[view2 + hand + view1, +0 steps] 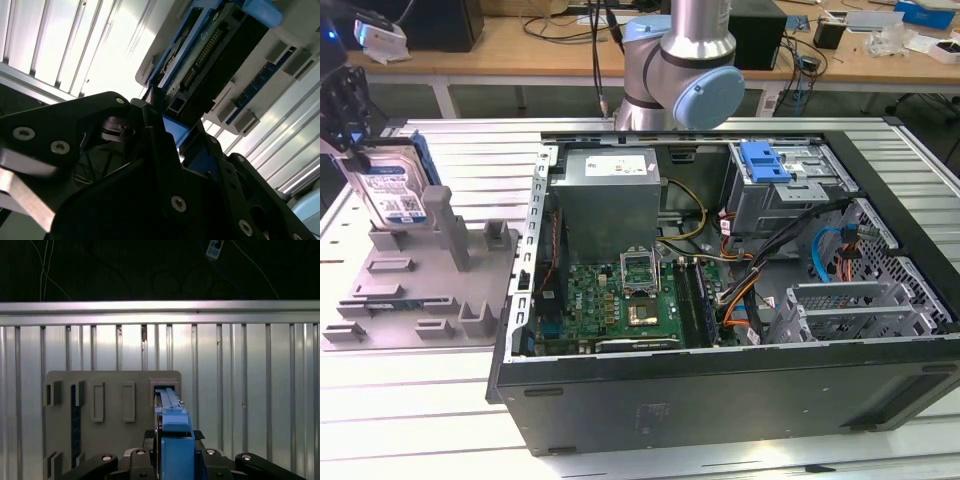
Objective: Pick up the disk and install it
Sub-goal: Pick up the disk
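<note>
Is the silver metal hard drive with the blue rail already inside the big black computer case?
No, the silver metal hard drive is at the grey plastic fixture plate, outside the black computer case.

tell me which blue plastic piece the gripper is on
The blue caddy rail around the disk, held by the gripper at the grey fixture plate, exterior view's left; the blue latch sits inside the computer case.

In the exterior view, the gripper (pixel 358 150) at the upper left of the frame is cut off by the left edge and covers the top corner of the disk (pixel 395 195). The grey fixture plate (pixel 410 300) hides the disk's lower edge. The arm (pixel 685 70) is cut off at the top edge.
</note>
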`<move>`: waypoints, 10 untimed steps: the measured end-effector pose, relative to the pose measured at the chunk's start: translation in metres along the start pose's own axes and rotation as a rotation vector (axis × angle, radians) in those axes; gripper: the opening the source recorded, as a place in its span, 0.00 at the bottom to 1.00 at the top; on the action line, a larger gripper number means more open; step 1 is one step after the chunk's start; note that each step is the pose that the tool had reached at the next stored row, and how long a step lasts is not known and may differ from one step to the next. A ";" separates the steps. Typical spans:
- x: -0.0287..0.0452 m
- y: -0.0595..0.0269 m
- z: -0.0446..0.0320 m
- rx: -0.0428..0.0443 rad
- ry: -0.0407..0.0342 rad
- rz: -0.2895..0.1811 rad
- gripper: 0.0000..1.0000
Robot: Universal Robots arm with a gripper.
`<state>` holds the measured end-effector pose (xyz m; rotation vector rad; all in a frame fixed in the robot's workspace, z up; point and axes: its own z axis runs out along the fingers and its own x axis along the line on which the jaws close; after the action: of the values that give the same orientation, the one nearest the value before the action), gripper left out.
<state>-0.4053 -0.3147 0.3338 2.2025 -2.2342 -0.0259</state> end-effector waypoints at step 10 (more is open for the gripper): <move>-0.0001 0.0002 -0.0168 0.0001 0.0000 0.000 0.37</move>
<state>-0.4053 -0.3147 0.3506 2.2026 -2.2342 -0.0259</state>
